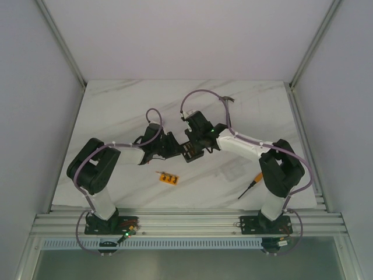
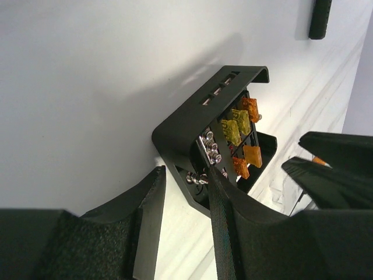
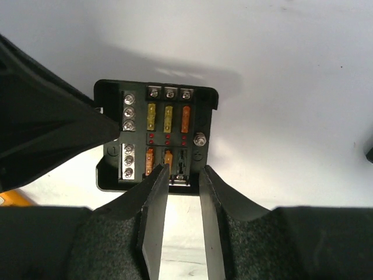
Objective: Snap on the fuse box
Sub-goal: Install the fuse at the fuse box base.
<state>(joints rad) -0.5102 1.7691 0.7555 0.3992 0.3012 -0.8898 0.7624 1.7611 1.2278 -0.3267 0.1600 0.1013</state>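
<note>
From above, the small black square plastic fuse box sits mid-way across the white marble-patterned table, between the left gripper and the right gripper. A small flat orange strip with dark dots lies nearer the bases, and a thin orange-handled tool lies by the right arm. In the left wrist view the box stands tilted, its orange and yellow fuses facing sideways. The left claw is part-open astride its lower corner, but whether it pinches is unclear. In the right wrist view the box faces the camera. The right claw is narrowly parted at its near edge, clamping nothing.
</note>
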